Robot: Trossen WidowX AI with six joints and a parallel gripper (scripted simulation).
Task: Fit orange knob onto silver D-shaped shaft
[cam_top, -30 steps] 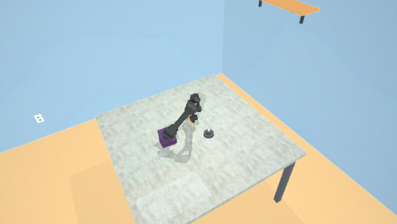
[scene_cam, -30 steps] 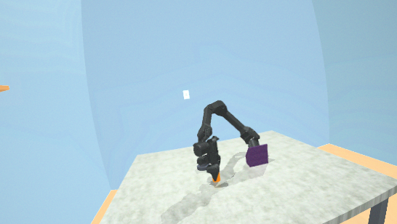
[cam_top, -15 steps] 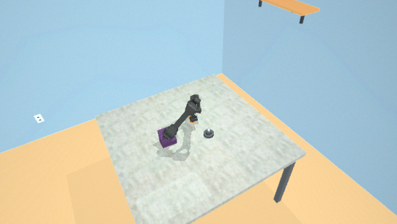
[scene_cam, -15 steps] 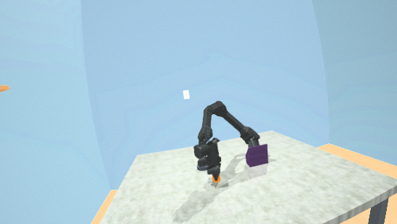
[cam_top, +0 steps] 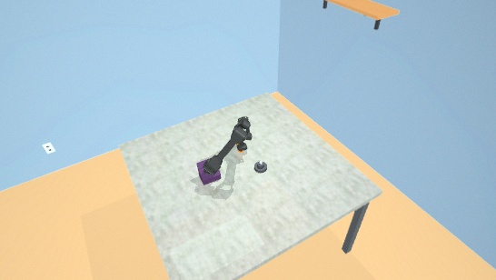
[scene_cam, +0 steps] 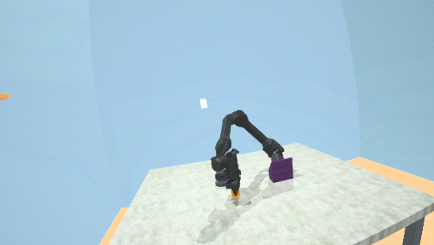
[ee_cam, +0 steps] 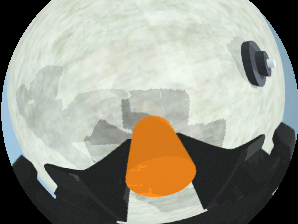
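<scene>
The orange knob [cam_top: 240, 151] [scene_cam: 235, 193] [ee_cam: 160, 162] is between the two black fingers, at or just above the tabletop; a small gap there cannot be ruled out. My gripper [cam_top: 242, 147] [scene_cam: 235, 189] [ee_cam: 155, 138] points down and is shut on the knob, with a finger against each side in the wrist view. The knob's hole is not visible. The dark round pedestal [cam_top: 260, 167] [ee_cam: 254, 64] stands apart, right of the gripper in the top view and at upper right in the wrist view. Its silver shaft [cam_top: 261, 162] [ee_cam: 271, 63] is bare. The shaft's flat side cannot be made out. I cannot make out the pedestal in the exterior view.
The arm's base is at a purple block [cam_top: 209, 173] [scene_cam: 281, 170] on the pale mottled table [cam_top: 309, 182] [scene_cam: 338, 191]. The arm's shadow falls across the tabletop. An orange shelf [cam_top: 368, 8] is on the wall, far from the arm.
</scene>
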